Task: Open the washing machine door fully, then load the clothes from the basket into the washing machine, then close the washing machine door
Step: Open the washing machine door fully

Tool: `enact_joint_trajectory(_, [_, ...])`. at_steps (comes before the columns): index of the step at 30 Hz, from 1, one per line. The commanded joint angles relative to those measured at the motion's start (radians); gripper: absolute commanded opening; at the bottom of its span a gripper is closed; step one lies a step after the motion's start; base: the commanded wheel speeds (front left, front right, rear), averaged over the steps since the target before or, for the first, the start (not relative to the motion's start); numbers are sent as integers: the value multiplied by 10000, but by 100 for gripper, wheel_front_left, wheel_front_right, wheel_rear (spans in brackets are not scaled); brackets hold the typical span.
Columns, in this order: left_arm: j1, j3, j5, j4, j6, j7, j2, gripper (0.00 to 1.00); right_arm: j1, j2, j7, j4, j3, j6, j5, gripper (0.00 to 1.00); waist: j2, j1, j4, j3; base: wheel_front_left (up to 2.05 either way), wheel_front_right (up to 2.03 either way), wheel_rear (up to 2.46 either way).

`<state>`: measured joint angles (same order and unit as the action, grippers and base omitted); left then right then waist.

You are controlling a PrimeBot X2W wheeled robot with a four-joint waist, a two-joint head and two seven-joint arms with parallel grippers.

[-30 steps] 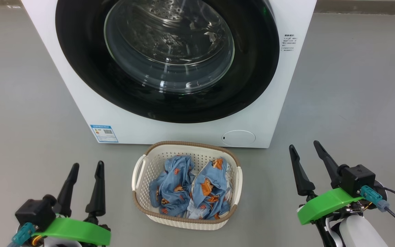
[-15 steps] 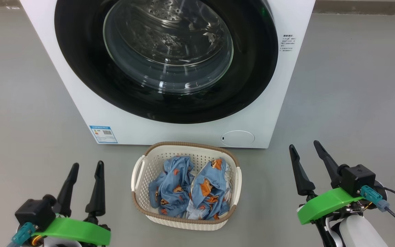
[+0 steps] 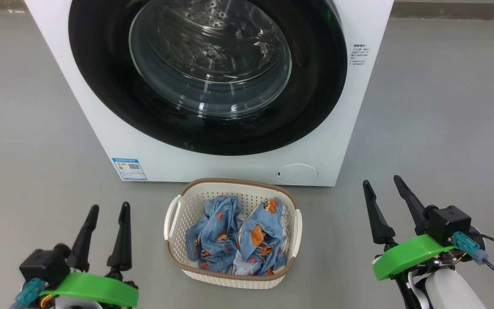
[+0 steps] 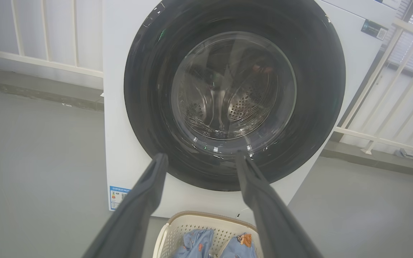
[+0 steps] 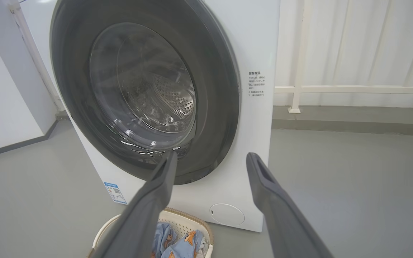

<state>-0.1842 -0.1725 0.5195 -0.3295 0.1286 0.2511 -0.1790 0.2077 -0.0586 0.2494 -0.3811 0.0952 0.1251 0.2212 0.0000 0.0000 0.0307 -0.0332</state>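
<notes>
Beyond the left gripper (image 3: 109, 206), the top of the washing machine (image 3: 212, 167) is cut by the head view's edge; its label sticker (image 3: 129, 168) is too small to read. Between that gripper's fingers, the basket (image 4: 210, 224) runs off the wrist view.

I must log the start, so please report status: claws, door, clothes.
Left claw open, empty. Right claw open, empty. Washing machine door shut. Clothes in basket, close before the door.

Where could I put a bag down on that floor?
Bare floor lies left of the basket, between the left gripper and the washing machine, and again right of it, before the right gripper. The middle is crowded: the basket, full of clothes, sits close in front of the door.
</notes>
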Motion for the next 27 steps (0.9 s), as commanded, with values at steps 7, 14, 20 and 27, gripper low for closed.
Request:
enact_joint_trajectory(7, [-415, 508, 3, 80, 21, 107, -84, 100, 417, 23, 124, 244, 120, 56, 62, 100, 0, 0, 34, -20, 0, 0, 0])
enact_joint_trajectory(14, [-428, 604, -88, 132, 21, 107, 3, 100, 603, -97, 124, 226, 98, 56, 180, 100, 0, 0, 39, -99, 0, 0, 0])
enact_joint_trajectory(20, [-423, 658, -222, 247, 21, 107, -41, 100, 899, -163, 124, 338, -71, 56, 338, 83, 0, 0, 5, -305, 0, 0, 0])
enact_joint_trajectory(27, [-524, 620, -286, 371, 21, 107, -159, 100, 1457, -307, 124, 594, -238, 56, 667, 0, 0, 0, 15, -683, 0, 0, 0])
